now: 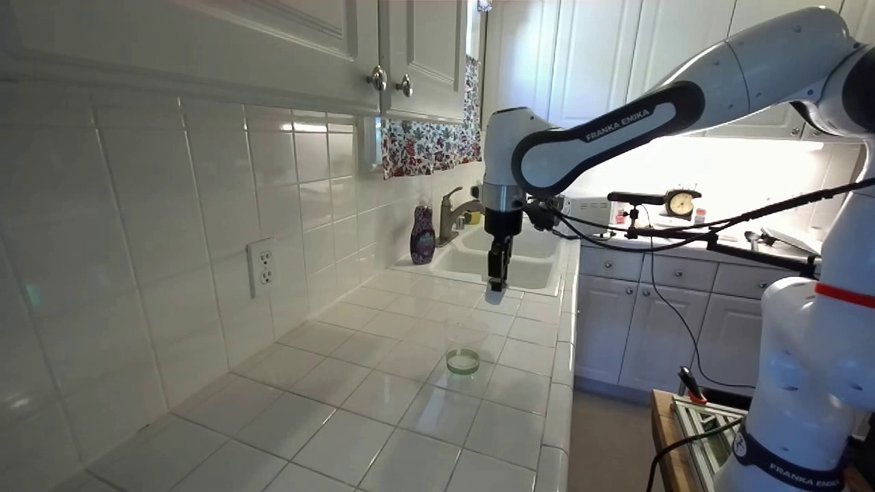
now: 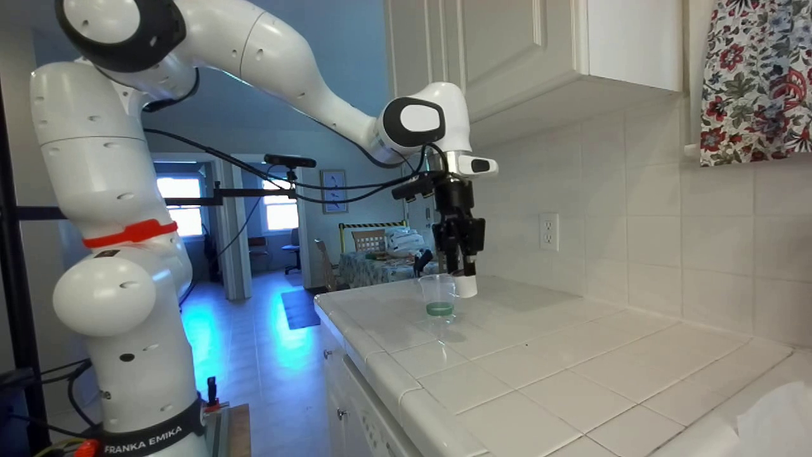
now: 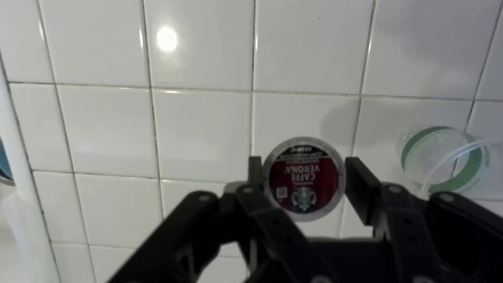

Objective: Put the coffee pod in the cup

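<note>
Pinching the round, red-topped white plastic coffee pod (image 3: 303,181) in the black gripper (image 3: 304,173), near the clear, green-banded plastic cup (image 2: 438,293)! Likely light, stiff, slick: best held across its rim.

Fwd. arm link (image 1: 610,134): marked "FRANKA EMIKA" in an exterior view. Base band (image 2: 152,438): same mark, legible in both exterior views. Top of coffee pod (image 3: 304,179), wrist view: "CAFFE VERONA", upside down, w/ sq. code (image 3: 281,192) & round emblem (image 3: 303,198); remaining print illeg.
</note>
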